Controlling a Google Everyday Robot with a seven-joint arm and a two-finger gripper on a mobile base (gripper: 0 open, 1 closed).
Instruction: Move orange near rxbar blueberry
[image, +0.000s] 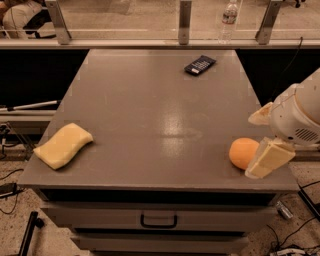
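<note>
The orange (241, 151) sits on the grey table (150, 110) near its front right corner. The rxbar blueberry (200, 65), a dark flat bar with pale print, lies far off at the back of the table, right of centre. My gripper (254, 146) reaches in from the right at the orange, with its jaws open. One cream finger (269, 158) stands in front of the orange's right side and covers part of it. The other finger (260, 115) is behind and above the orange. The orange rests on the table.
A pale yellow wavy sponge (63, 145) lies at the front left. A water bottle (229, 19) stands on the ledge behind the table, past a railing. The table's right and front edges are close to the orange. A drawer (158, 219) is below the front edge.
</note>
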